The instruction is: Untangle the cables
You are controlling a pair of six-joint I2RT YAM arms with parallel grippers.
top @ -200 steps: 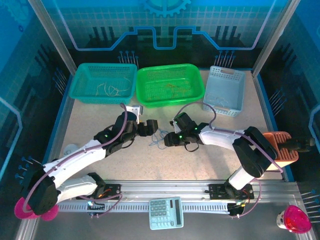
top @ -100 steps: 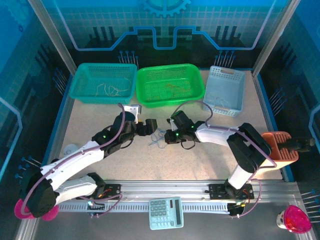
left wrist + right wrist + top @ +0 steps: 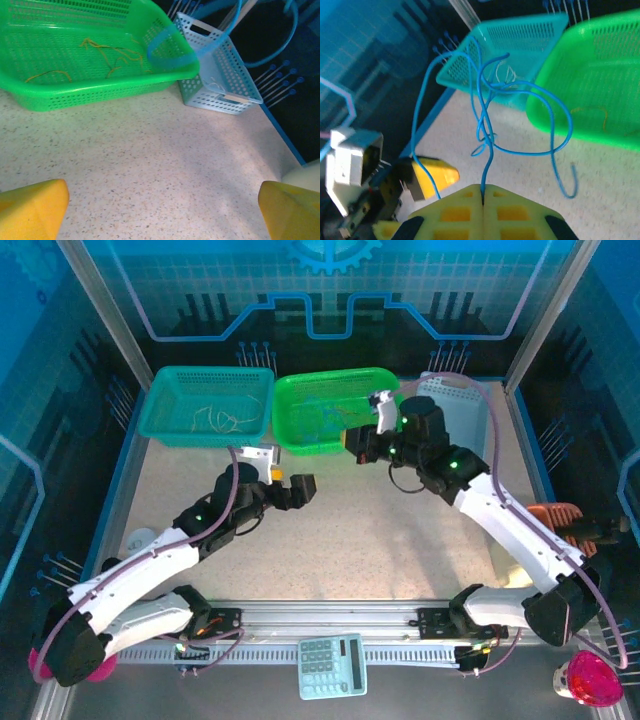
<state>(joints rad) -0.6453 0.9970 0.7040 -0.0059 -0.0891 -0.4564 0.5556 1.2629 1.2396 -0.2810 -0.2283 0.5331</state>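
One cable in hand: the right gripper [image 3: 483, 197] is pinching the blue cable [image 3: 487, 132], pads fully closed on a single strand; loops and a hooked free end are dangling below.
Where it is hanging: above the table [image 3: 380, 540], just in front of the green basket [image 3: 300, 445].
Left gripper [image 3: 161, 210]: jaws are standing wide apart, gripping nothing, hovering high over bare tabletop, off to the side of the loops.
Other cables: white cables [image 3: 220, 420] are lying in the teal basket [image 3: 160, 428]; yellow-orange cables [image 3: 107, 50] are lying in the green one.
Step, as I am reading it: I am lifting the blue cable up off the table.
Doing it well: I am aiming to travel high, so the swinging loops are clearing the green rim and not hooking the yellow-orange cords.
Watching: a small twist midway along the strand; I cannot tell whether it is a true knot.
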